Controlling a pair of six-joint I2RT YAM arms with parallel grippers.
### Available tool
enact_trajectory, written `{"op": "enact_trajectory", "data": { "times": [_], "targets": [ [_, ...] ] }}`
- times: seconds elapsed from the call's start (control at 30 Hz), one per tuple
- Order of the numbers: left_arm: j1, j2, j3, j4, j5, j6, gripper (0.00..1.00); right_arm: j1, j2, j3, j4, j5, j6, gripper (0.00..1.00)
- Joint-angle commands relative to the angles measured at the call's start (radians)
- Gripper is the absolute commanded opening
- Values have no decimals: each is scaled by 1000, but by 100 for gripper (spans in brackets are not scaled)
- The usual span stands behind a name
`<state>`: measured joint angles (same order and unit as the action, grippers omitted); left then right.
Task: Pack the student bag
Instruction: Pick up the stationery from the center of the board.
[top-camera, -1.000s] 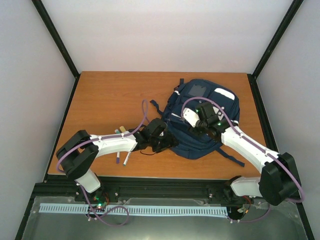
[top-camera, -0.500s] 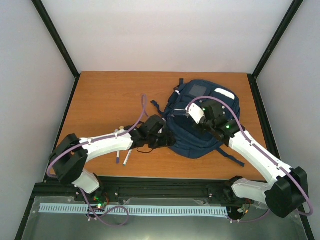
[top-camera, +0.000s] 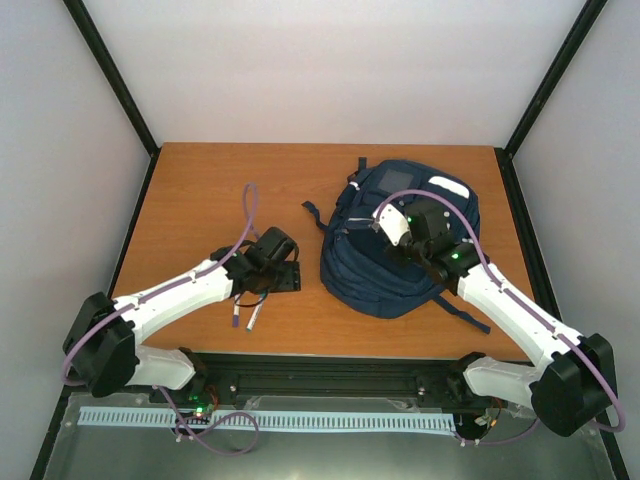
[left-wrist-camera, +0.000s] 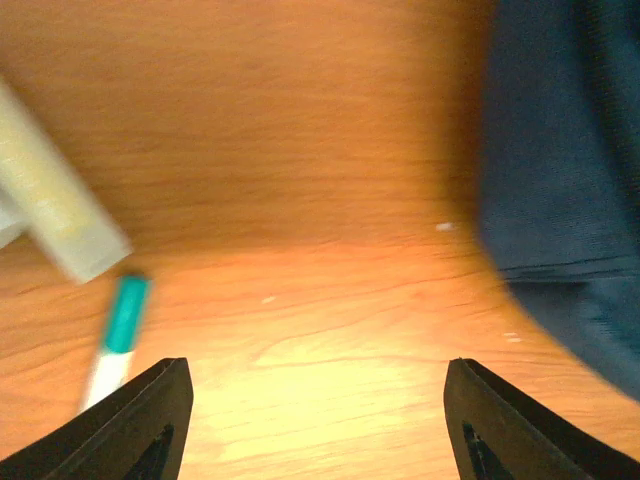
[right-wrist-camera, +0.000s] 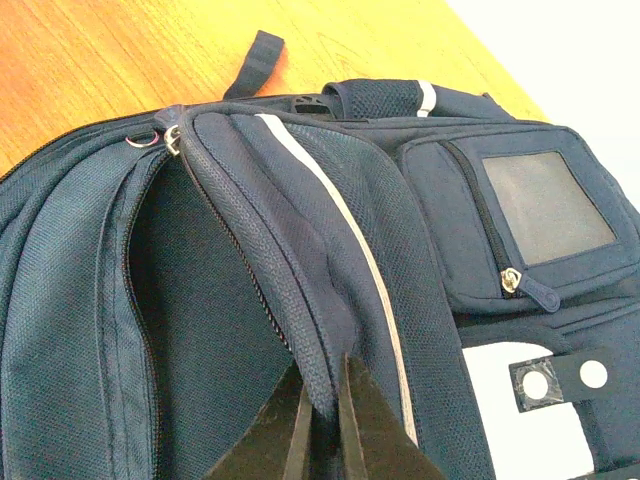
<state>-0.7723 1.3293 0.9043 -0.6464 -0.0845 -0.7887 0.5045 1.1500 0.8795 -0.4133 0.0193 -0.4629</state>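
Right gripper (right-wrist-camera: 322, 400) pinches the student bag (top-camera: 400, 250) by its flap; left gripper (left-wrist-camera: 312, 378) hangs open beside it.

The navy student bag lies flat on the right half of the wooden table (top-camera: 200, 190), its pale patch toward the far side. The right gripper's fingers are closed tight on the edge of the unzipped flap (right-wrist-camera: 300, 260), lifting it so a dark gap shows under it. Left of the bag, the left gripper hovers over bare wood with its jaws wide apart and nothing between them. Further left of the bag lie a teal-capped pen (left-wrist-camera: 118, 335) and a blurred pale stick (left-wrist-camera: 55, 210), possibly a glue stick.
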Motion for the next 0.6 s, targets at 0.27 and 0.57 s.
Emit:
{"op": "enact_trajectory", "data": {
  "times": [0.27,0.57],
  "targets": [
    [83,-2,-61,-248,-42,21,70,-6,-13,6,172,38,14,3],
    [112,16,-80,-265,-100,17,65,-6,-45,-37,185,6,9,4]
  ]
}}
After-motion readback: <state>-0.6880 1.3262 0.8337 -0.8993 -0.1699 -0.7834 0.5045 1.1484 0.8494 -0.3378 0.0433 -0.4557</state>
